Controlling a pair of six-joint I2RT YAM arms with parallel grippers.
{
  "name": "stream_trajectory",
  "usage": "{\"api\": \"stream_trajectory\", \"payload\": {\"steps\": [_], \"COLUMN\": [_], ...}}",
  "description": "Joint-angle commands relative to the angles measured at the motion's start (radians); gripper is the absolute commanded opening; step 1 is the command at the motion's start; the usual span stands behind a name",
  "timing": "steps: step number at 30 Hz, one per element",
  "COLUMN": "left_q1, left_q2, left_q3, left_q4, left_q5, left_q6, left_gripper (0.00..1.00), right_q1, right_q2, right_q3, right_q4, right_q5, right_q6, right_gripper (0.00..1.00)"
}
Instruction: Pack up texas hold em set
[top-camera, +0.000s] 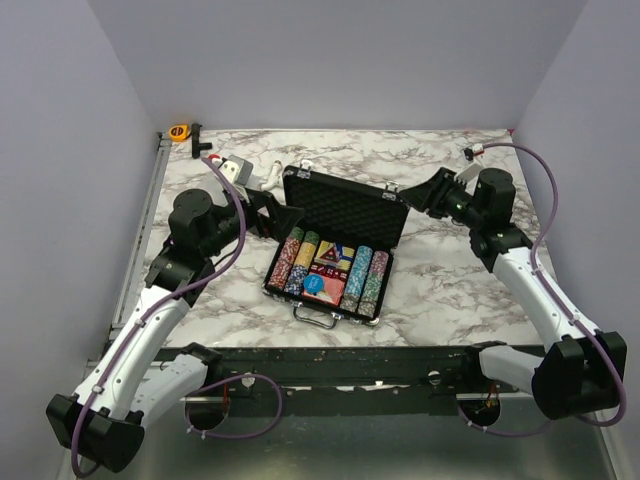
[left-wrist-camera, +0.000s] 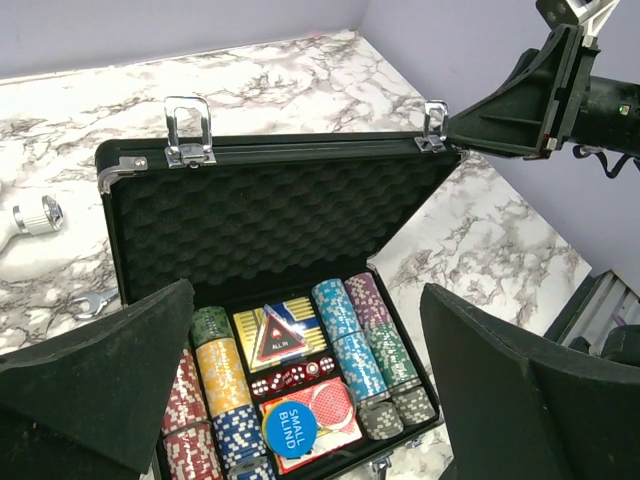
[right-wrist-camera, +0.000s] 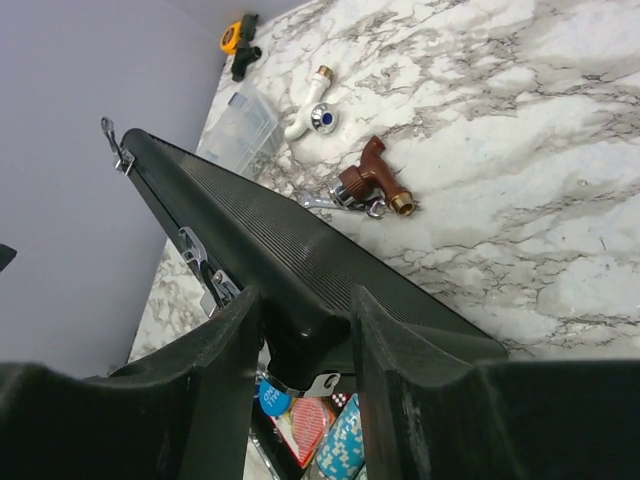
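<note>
Left wrist view: we are holding our left gripper (left-wrist-camera: 307, 288) wide open by the briefcase (top-camera: 345, 212), which is sitting open in the middle of the table (top-camera: 450, 290) with a blue disc (left-wrist-camera: 290, 428) lying inside. Farther back, our right gripper (right-wrist-camera: 305, 300) is pinching only a corner of the lid (right-wrist-camera: 250, 215), so it could slip and slam.

The left arm (top-camera: 150, 320) and the right arm (top-camera: 530, 280) are alike: long, smooth white plastic link shells joined by rounded black motor housings at the joints. A thin purple cable (top-camera: 553, 195) runs along each arm, lying against the white links and bowing away from them near the wrist. Each arm is rooted in a bulky black base block (top-camera: 95, 432) with rounded corners. The left gripper (top-camera: 283, 216) and the right gripper (top-camera: 405, 193) have broad wedge-shaped matte black fingers (left-wrist-camera: 100, 390) with a faintly grainy surface.
</note>
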Motion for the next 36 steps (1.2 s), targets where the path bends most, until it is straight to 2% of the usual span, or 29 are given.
{"api": "stream_trajectory", "payload": {"steps": [1,7,11,15,17,19,24,28,32,34,36], "left_q1": [-0.003,-0.003,-0.003,-0.002,-0.003,-0.003,-0.004,-0.004,-0.005,-0.009,-0.026], "left_q2": [0.01,0.031,0.033,0.044,0.047,0.055,0.075,0.115,0.19,0.238,0.281], "left_q3": [0.009,0.01,0.01,0.01,0.006,-0.003,-0.023,-0.015,-0.01,-0.009,-0.02], "left_q4": [-0.003,-0.012,-0.003,-0.005,0.002,0.019,0.066,0.069,0.091,0.104,0.143], "left_q5": [-0.014,-0.018,-0.004,-0.013,-0.007,0.014,0.077,0.101,0.186,0.241,0.275], "left_q6": [0.024,0.026,0.023,0.029,0.025,0.014,-0.013,-0.019,-0.072,-0.115,-0.165], "left_gripper": [0.94,0.93,0.93,0.93,0.93,0.93,0.93,0.92,0.87,0.82,0.79], "right_q1": [0.001,0.001,0.001,0.001,0.001,0.0,0.001,0.001,0.003,0.052,0.193], "right_q2": [-0.009,-0.058,-0.105,-0.152,-0.176,-0.202,-0.234,-0.237,-0.222,-0.192,-0.163], "right_q3": [-0.021,-0.049,-0.088,-0.053,-0.045,-0.061,-0.113,-0.103,-0.139,-0.193,-0.219], "right_q4": [-0.099,-0.179,-0.223,-0.368,-0.411,-0.422,-0.435,-0.437,-0.399,-0.307,-0.25], "right_q5": [-0.063,-0.153,-0.204,-0.108,-0.067,-0.07,-0.114,-0.181,-0.221,-0.31,-0.233], "right_q6": [-0.059,-0.06,-0.078,-0.126,-0.137,-0.136,-0.155,-0.159,-0.121,-0.078,-0.031], "right_gripper": [0.4,0.4,0.46,0.71,0.75,0.89,0.95,0.95,0.95,1.0,1.0]}}
